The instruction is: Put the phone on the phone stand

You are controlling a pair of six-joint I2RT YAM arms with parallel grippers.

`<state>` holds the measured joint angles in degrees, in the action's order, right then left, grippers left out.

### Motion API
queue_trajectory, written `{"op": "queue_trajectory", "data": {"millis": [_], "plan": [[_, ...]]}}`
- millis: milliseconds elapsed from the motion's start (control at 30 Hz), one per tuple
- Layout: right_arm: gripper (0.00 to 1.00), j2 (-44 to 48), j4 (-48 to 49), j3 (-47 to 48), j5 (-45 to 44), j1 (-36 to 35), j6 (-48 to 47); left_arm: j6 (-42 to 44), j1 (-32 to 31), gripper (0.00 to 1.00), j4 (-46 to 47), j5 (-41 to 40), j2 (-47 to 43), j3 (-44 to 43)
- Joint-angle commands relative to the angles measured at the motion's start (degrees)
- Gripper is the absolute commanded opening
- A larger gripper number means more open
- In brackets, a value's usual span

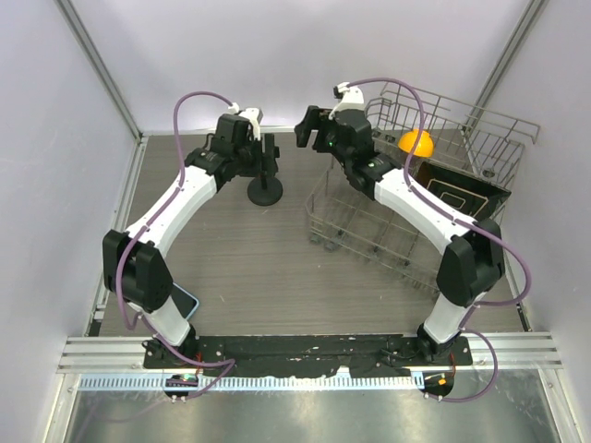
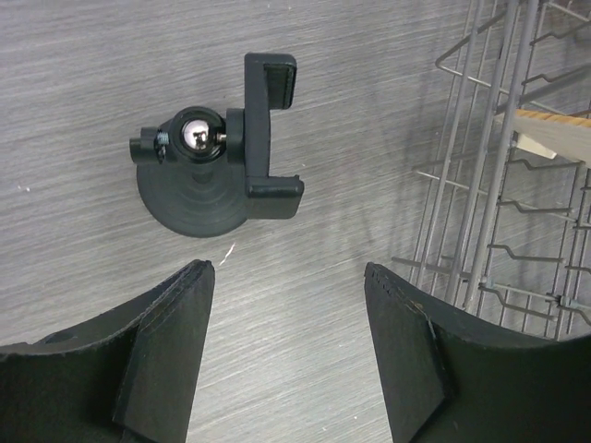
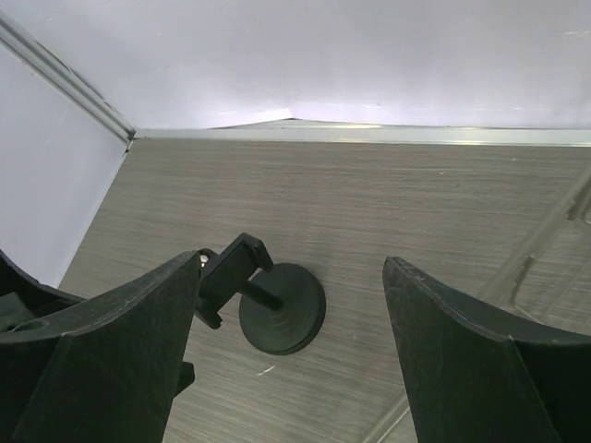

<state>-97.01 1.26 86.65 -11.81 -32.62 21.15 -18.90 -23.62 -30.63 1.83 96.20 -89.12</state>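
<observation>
The phone stand [image 1: 265, 189] is black, with a round disc base, a thin post and a clamp on top, and it stands at the back of the table left of centre. My left gripper [image 1: 247, 155] hovers over it, open and empty. In the left wrist view the phone stand [image 2: 192, 198] lies ahead of the left gripper [image 2: 286, 269]. My right gripper [image 1: 306, 129] hangs open to the stand's right. In the right wrist view the phone stand [image 3: 282, 309] shows between the fingers of the right gripper [image 3: 291, 261]. The phone [image 1: 187, 301] lies near the left arm's base, mostly hidden under the arm.
A wire dish rack [image 1: 369, 231] fills the right side of the table, close to the stand. It holds a dark board with a white outline [image 1: 457, 194] and an orange object [image 1: 416, 143]. The dish rack [image 2: 499, 166] edges the left wrist view.
</observation>
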Motion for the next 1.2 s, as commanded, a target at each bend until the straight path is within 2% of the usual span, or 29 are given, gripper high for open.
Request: {"op": "queue_trajectory", "data": {"millis": [0,267,367,467,567,733,867,1000,1033,1067,1133,1167], "plan": [[0.85,-3.09,-2.99,5.89,3.90,-0.07,-1.10,4.56,0.15,0.70,4.53,1.69,-0.23,-0.09],[0.85,-5.20,-5.04,8.36,4.26,-0.07,-2.69,6.50,0.15,0.57,5.58,-0.77,2.76,-1.40],[0.85,-5.29,-5.04,8.36,3.82,-0.07,-2.95,6.50,0.15,0.56,6.37,-1.03,3.20,-1.14],[0.85,-5.99,-5.39,8.71,3.73,-0.07,-3.04,6.85,0.24,0.56,7.69,-1.30,3.55,-0.53],[0.85,-6.43,-5.56,9.15,3.90,-0.07,-3.13,6.68,1.02,0.63,9.18,-0.68,4.08,0.18],[0.85,-7.14,-6.44,9.76,3.47,-0.07,-3.92,5.89,1.91,0.62,9.71,1.33,4.87,-0.35],[0.85,-7.05,-6.62,9.68,3.29,0.10,-4.88,6.15,2.00,0.51,9.98,1.96,4.78,-0.26],[0.86,-7.40,-6.62,9.76,8.72,1.33,-6.12,7.20,2.00,0.40,9.89,2.13,4.35,-0.09],[0.86,-7.58,-6.62,9.85,14.48,2.46,-6.47,7.38,2.00,0.37,9.80,2.22,4.26,-0.09],[0.86,-8.01,-6.44,9.94,17.84,3.08,-7.16,8.16,2.00,0.30,9.54,2.74,4.17,-0.17],[0.86,-8.80,-7.05,10.64,28.18,4.49,-8.48,9.31,2.00,0.22,8.66,3.53,3.38,-0.26],[0.86,-9.07,-7.58,10.73,30.68,5.45,-10.49,9.92,2.00,0.16,8.49,4.06,2.85,-0.09]]}}
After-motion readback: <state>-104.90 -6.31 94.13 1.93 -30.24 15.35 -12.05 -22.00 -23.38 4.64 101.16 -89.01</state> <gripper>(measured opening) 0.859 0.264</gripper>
